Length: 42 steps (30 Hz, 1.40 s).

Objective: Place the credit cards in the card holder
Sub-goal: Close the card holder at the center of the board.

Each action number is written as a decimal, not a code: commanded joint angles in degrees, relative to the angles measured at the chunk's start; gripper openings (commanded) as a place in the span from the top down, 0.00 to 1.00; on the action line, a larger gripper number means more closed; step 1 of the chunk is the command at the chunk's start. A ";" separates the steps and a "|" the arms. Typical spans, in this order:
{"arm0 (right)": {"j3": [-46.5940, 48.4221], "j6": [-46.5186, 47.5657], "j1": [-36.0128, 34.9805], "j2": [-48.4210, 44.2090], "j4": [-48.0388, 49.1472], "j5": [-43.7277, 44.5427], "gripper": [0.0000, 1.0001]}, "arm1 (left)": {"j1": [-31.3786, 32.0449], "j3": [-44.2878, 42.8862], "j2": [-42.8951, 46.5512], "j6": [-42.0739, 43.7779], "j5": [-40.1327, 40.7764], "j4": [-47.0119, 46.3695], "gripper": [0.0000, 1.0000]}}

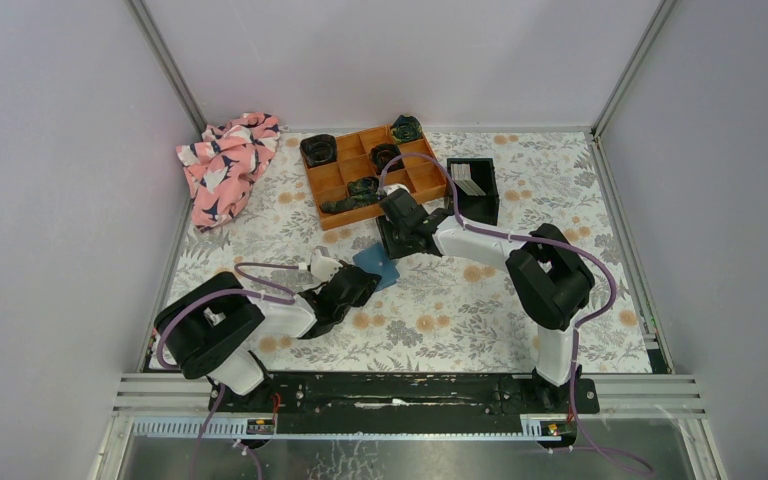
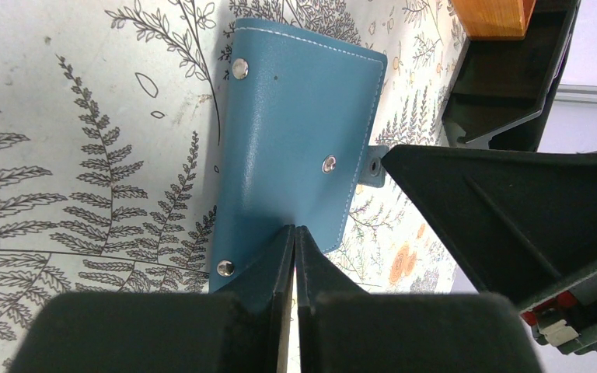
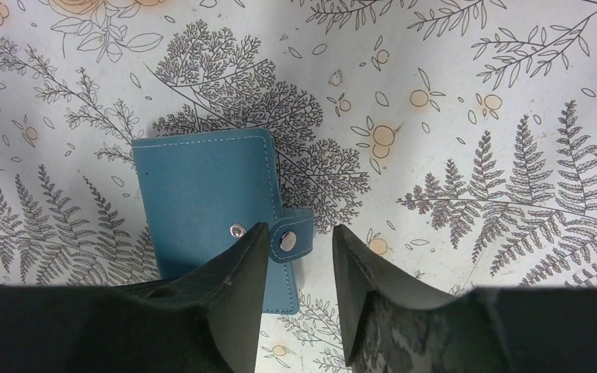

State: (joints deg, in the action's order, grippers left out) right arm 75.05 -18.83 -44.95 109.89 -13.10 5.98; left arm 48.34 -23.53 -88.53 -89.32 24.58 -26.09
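Note:
The teal card holder (image 1: 375,266) lies closed and flat on the floral cloth between my two grippers. In the left wrist view the holder (image 2: 295,132) shows its snaps, and my left gripper (image 2: 294,230) is shut, its tips at the holder's near edge with nothing between them. In the right wrist view the holder (image 3: 202,194) lies at the left, and my right gripper (image 3: 299,233) is open around its snap tab (image 3: 289,241). The pale credit cards (image 1: 468,180) lie in the small black bin (image 1: 487,197) at the back. My left gripper (image 1: 360,285) and right gripper (image 1: 397,243) flank the holder.
An orange compartment tray (image 1: 345,178) with dark items stands behind the holder, and the black bin is to its right. A pink patterned cloth (image 1: 225,165) lies at the back left. Grey walls enclose the table.

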 commanded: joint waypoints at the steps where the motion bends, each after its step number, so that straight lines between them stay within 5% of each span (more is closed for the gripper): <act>1: 2.21 1.36 -0.80 -3.43 -0.08 0.43 0.56 | 0.20 0.04 -1.63 1.43 -0.40 4.99 0.94; 42: 4.38 2.37 -2.38 -0.01 -2.02 -0.29 0.58 | 0.05 -0.24 -2.09 1.16 -1.10 4.87 0.93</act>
State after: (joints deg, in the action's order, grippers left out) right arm 76.38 -17.30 -46.61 108.90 -14.81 5.69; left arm 48.34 -23.73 -88.88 -89.36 24.56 -26.20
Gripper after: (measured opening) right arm 0.429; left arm 0.066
